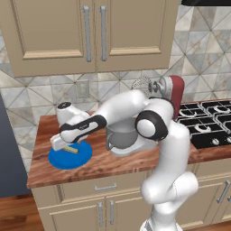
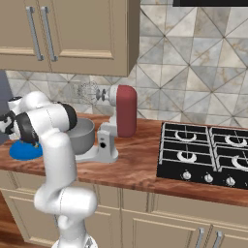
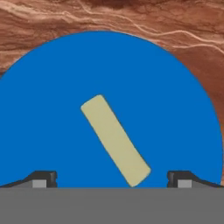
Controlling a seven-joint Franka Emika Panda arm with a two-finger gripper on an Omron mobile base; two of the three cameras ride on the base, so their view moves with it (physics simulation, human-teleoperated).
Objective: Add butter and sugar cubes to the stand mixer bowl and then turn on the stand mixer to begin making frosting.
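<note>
Kitchen: wood counter [image 2: 140,164] carries a stand mixer [image 2: 118,121], beside a stove [image 2: 203,155], under wall cabinets [image 1: 90,31].

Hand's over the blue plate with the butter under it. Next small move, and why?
Probably lower straight down and close on the butter. The hand hovers open above the blue plate, with the stick lying flat between its fingertips but diagonal to them, so a slight wrist roll to square up first looks wise. The butter isn't held yet.

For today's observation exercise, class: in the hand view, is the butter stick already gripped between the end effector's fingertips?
No. The butter lies flat on the blue plate, with the open end effector above it, fingertips wide apart.
</note>
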